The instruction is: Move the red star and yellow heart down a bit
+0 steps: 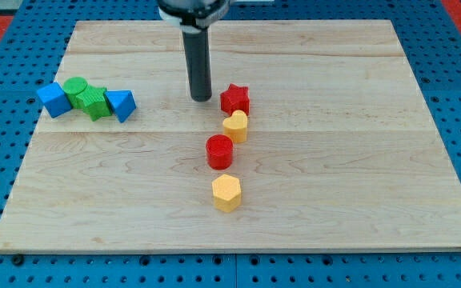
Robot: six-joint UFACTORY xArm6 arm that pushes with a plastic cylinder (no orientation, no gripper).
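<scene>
The red star (235,98) lies near the board's middle, slightly toward the view's top. The yellow heart (235,126) sits just below it, touching or nearly touching it. My tip (202,98) is on the board just left of the red star, a small gap away, and above-left of the yellow heart. The dark rod rises straight to the view's top edge.
A red cylinder (219,151) lies just below-left of the heart, and a yellow hexagon (226,192) below that. At the view's left sit a blue cube (54,99), a green cylinder (76,89), a green star-like block (94,103) and a blue triangle (121,104) in a cluster. The wooden board (358,160) rests on a blue pegboard.
</scene>
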